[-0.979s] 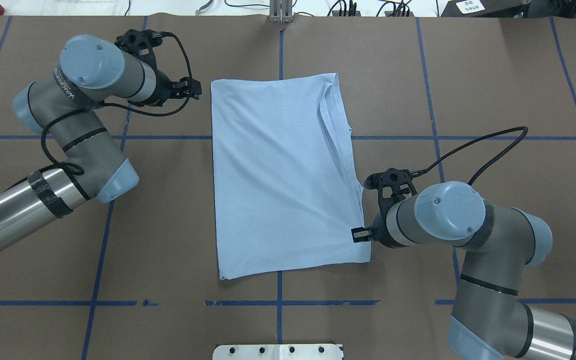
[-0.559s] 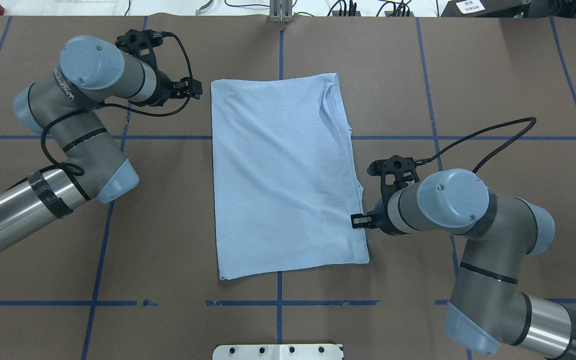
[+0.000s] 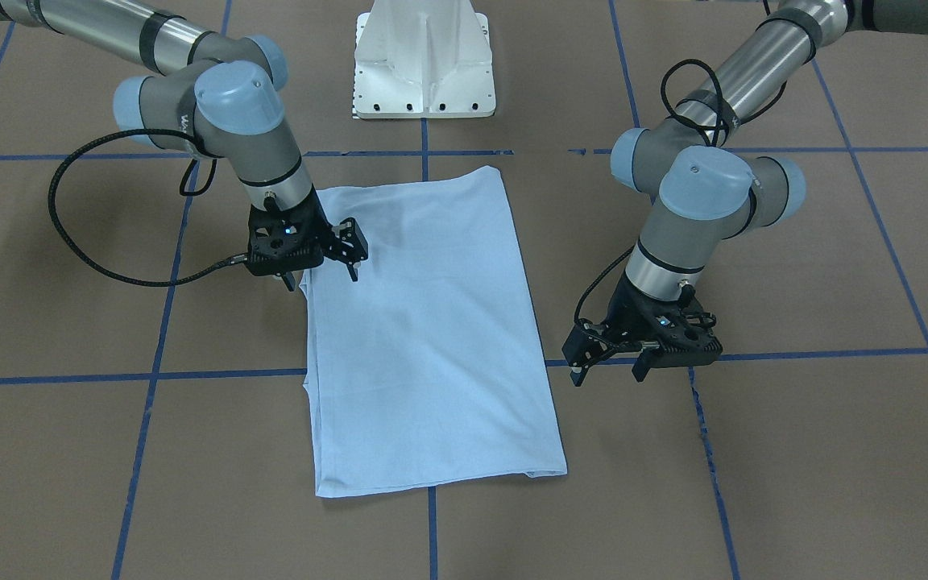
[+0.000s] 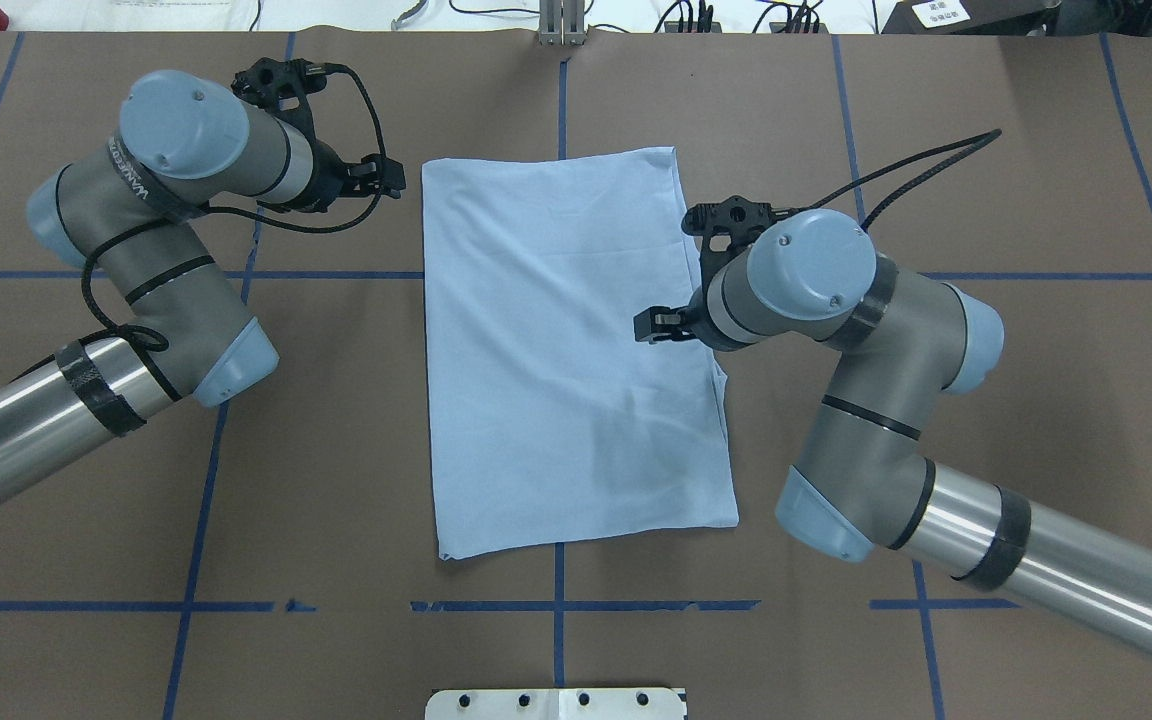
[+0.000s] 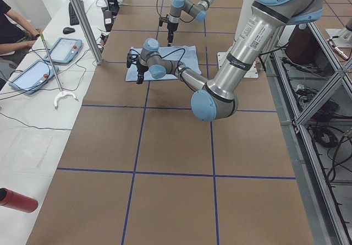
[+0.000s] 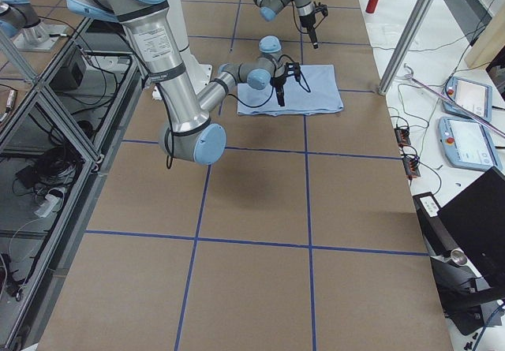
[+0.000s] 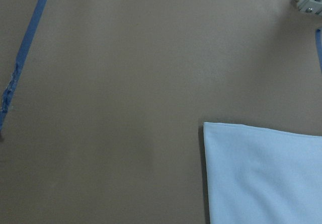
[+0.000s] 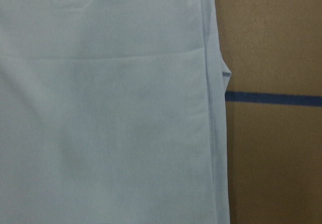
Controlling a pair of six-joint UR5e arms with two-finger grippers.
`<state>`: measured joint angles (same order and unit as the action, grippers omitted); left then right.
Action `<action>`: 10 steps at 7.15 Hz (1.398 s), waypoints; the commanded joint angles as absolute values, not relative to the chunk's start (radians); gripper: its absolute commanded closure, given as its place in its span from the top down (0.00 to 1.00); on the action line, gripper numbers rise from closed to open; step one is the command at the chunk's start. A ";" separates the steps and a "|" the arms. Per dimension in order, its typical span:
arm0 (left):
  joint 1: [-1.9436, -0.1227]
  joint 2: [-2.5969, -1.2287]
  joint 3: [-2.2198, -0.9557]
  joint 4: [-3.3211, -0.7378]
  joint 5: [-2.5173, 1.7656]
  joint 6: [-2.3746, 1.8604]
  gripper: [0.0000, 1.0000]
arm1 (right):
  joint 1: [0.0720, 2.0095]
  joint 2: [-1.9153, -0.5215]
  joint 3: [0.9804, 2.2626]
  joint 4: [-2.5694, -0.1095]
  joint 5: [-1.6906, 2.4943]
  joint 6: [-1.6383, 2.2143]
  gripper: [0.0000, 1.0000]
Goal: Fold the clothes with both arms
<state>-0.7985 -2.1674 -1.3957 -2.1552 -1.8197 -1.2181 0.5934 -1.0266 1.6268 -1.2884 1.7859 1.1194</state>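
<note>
T-shirt (image 4: 566, 350): laid flat at the centre of the overhead view as a tall, smooth rectangle. No sleeve, neckline or print is shown.
Fold state: the sides are judged to be turned in already. Stacked cloth edges are seen along the rectangle's right side in the overhead view.
Remaining work: at least one crosswise fold, end to end, is judged to be left. No corner or edge is gripped yet.
Right gripper (image 3: 323, 278): jaws are spread wide and nothing is held. It is placed over the shirt's left edge, left of centre in the front-facing view. It is not in contact with the cloth.
Left gripper (image 3: 609, 374): jaws are spread wide and nothing is held. It is held over bare table just beside the shirt's right edge, right of centre in the front-facing view.
Left wrist view: one shirt corner is shown at lower right.
Table (image 4: 336, 450): brown surface marked with blue tape lines.
</note>
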 commanded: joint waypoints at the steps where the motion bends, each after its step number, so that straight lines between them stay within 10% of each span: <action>1: -0.799 -2.169 -1.431 -2.154 -1.822 -1.219 1.00 | 0.647 -0.939 1.473 -1.289 1.781 1.001 1.00; 5: -0.787 -2.157 -1.468 -2.242 -1.833 -1.250 1.00 | 0.681 -0.828 1.376 -1.287 1.848 0.969 1.00; 10: -0.535 -1.961 -1.731 -2.188 -1.980 -1.844 1.00 | 0.707 -0.969 1.763 -1.647 2.029 0.976 1.00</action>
<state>-0.6209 -1.9967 -1.6600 -2.2231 -2.0356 -1.6948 0.7086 -0.9316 1.6801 -1.5974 2.0174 0.9740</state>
